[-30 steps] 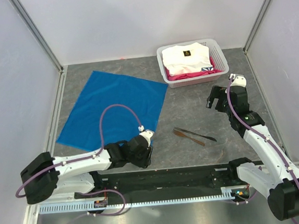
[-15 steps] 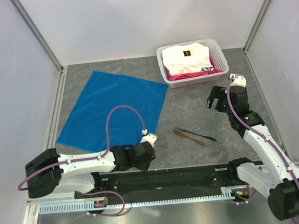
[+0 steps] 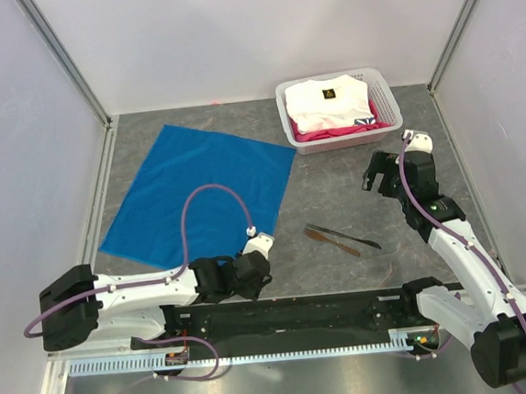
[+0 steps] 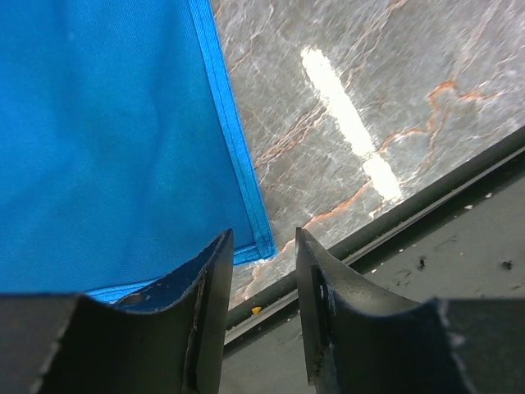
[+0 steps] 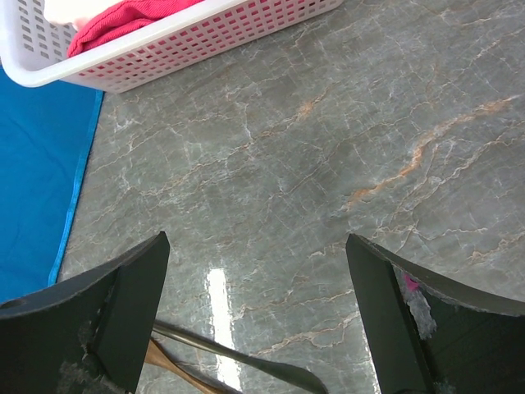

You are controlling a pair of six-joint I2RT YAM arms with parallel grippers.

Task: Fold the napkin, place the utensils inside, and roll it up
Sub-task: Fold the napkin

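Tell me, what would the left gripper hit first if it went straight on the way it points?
Probably the near corner of the napkin, which lies just ahead of the left gripper, between its parted fingers. Bare table sits beside it. Depth is hard to judge.

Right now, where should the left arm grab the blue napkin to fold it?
Take the napkin by its near corner, which lies flat by the table edge. Come down from the near side; the left gripper hovers open over that hemmed tip.
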